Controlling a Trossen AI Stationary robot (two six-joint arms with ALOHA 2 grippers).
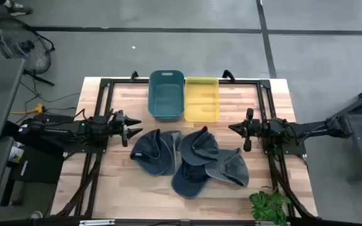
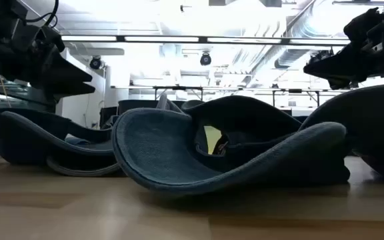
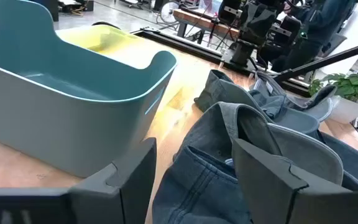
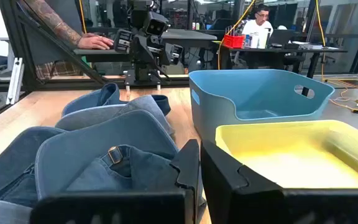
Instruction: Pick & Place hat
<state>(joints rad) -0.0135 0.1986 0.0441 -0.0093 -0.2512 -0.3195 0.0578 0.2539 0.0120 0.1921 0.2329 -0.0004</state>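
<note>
Nothing is placed yet: the hats [image 1: 190,162] all lie heaped mid-bench, both bins [image 1: 166,95] empty, the left gripper [image 1: 129,127] beside them with jaws open, the right gripper [image 1: 236,129] closed, gripping nothing.

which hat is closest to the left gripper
The leftmost denim hat, lying just past the open left gripper; the other hats are piled farther toward the right arm's side.
</note>
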